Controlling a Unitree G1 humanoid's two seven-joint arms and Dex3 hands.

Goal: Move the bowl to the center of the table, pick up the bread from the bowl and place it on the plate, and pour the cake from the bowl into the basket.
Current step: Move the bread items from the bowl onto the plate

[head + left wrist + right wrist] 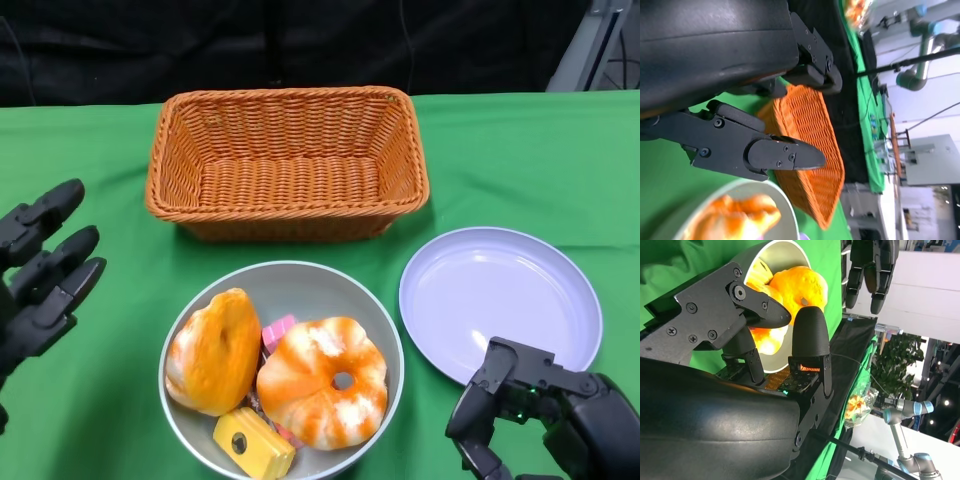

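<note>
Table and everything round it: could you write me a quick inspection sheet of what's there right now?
Surface: green cloth covers the table.
Job's things: grey bowl near the front, holding two orange-and-white bread rings, a yellow block and something pink. Wicker basket behind it, nothing inside. Pale plate right of the bowl, bare.
Clutter: nothing seen.
Hands: left hand open, left of the bowl, apart from it. Right hand at the plate's near edge, holding nothing; whether open or shut, cannot tell.
Cables: thin dark cables beyond the table edge.
Surroundings: black backdrop; another robot arm and a plant further off.
</note>
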